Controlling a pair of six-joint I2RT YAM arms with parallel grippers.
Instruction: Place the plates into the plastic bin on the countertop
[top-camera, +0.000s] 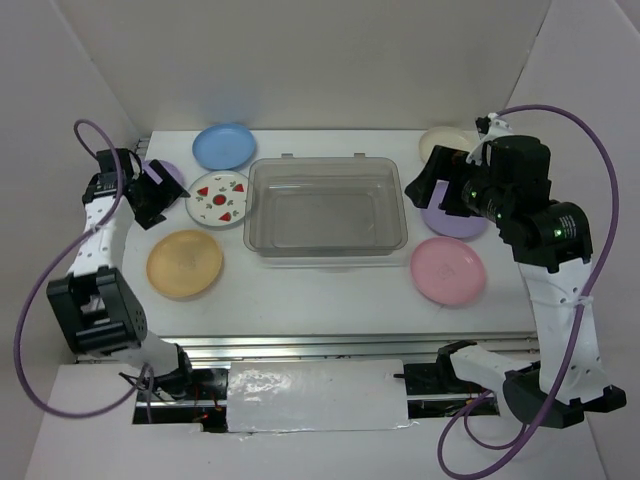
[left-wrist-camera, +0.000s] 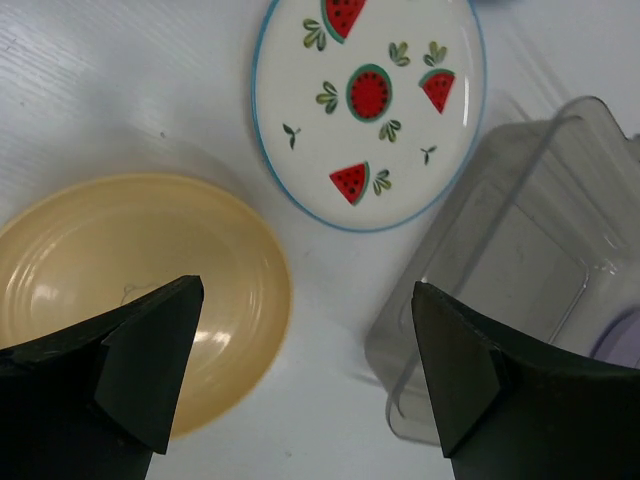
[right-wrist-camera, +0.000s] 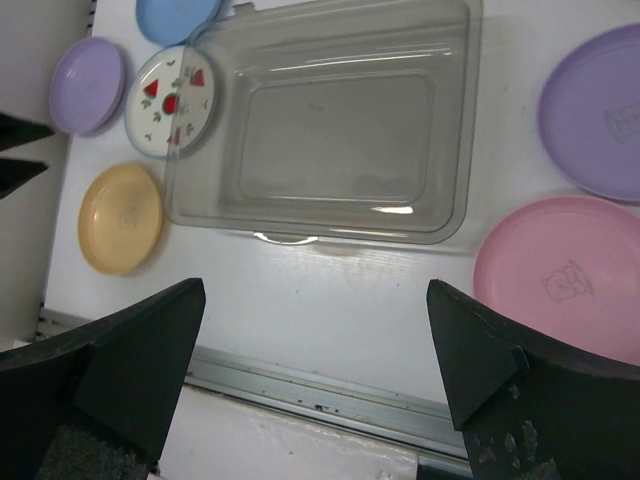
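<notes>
While its jaws stand wide apart with nothing between them, the left gripper (left-wrist-camera: 308, 300) hangs over the left end of the countertop (top-camera: 330, 290). In the top view it partly covers the left lavender plate (right-wrist-camera: 88, 85). The right gripper (right-wrist-camera: 315, 300) is likewise spread wide and holds nothing. It hangs just off the right end of the bin (top-camera: 325, 215), above the right lavender plate (right-wrist-camera: 595, 110).

The bin sits at mid-countertop, upright, its long side parallel to the front rail (top-camera: 350, 345). All seven plates lie flat on the countertop, outside the bin.

Left of the bin:
- The blue plate (top-camera: 224, 146) is off the far left corner, near the back wall.
- The fruit plate (left-wrist-camera: 370, 110) is just beside the left end. Contact with the rim cannot be determined.
- The yellow plate (top-camera: 185, 263) is toward the front, apart from the bin and the fruit plate.

Right of the bin:
- The pink plate (top-camera: 448, 270) is off the near right corner.
- The right lavender plate is just behind it.
- The cream plate (top-camera: 445, 137) is at the rear, partly hidden by the right arm.
</notes>
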